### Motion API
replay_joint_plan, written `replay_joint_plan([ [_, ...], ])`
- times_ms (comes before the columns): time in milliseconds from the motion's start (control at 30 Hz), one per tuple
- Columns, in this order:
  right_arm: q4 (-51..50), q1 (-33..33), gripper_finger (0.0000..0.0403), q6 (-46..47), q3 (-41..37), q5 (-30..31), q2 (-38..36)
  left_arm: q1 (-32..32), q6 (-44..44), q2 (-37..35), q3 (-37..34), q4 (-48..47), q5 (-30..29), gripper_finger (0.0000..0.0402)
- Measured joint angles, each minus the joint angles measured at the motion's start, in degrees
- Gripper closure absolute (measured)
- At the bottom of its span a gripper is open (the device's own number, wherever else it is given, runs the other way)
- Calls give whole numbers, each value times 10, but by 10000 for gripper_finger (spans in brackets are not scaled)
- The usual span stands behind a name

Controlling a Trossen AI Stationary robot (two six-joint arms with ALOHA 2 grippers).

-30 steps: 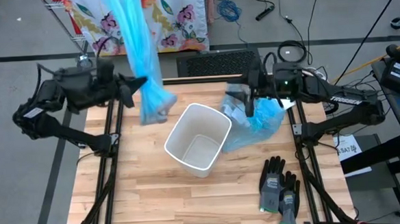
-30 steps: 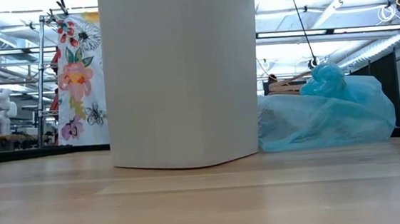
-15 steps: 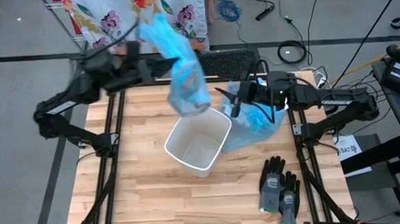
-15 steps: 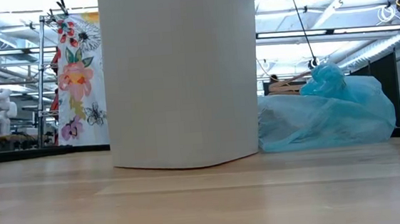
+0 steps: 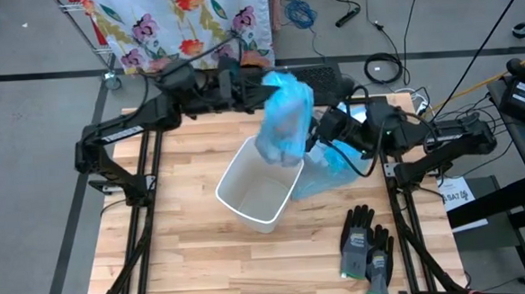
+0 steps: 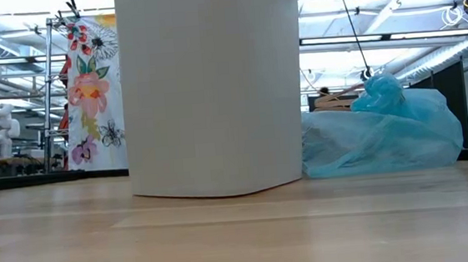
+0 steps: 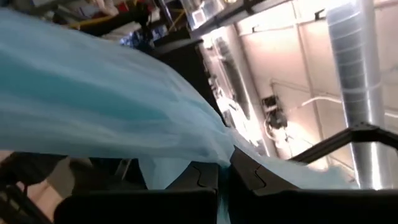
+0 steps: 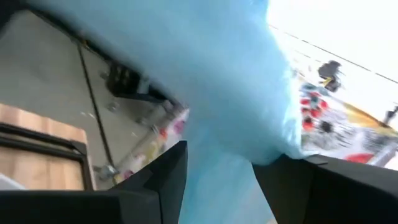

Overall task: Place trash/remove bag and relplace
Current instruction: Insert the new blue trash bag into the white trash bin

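The left gripper (image 5: 257, 86) has its jaws pinching a blue bag (image 5: 284, 119) above the bin (image 5: 260, 183). The right gripper (image 5: 314, 137), jaws spread, straddles the hanging bag. A full bag (image 6: 381, 136) sits on the desk (image 5: 196, 249).

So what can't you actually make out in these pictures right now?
- Inside of the white bin: in the low view only its outer wall shows; from above, the new blue bag hanging from the left gripper covers its far rim.
- Contents of the full blue bag: the film hides them.
- Right gripper: the high view doesn't show whether it touches the hanging bag; its wrist view is partly covered by blue film.
- Both arms: out of the low view.
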Motion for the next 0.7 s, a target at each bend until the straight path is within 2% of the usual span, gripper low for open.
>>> replay_joint_plan([
  [133,10,36,234,-30,0,87,0,6,-1,14,0,1,32,390],
  [367,7,108,234,-14,0,235,1,38,-1,11,0,30,58,389],
  [467,8,132,234,5,0,264,1,51,-15,5,0,59,82,389],
  [700,30,141,234,-5,0,266,9,50,-44,6,0,58,142,389],
])
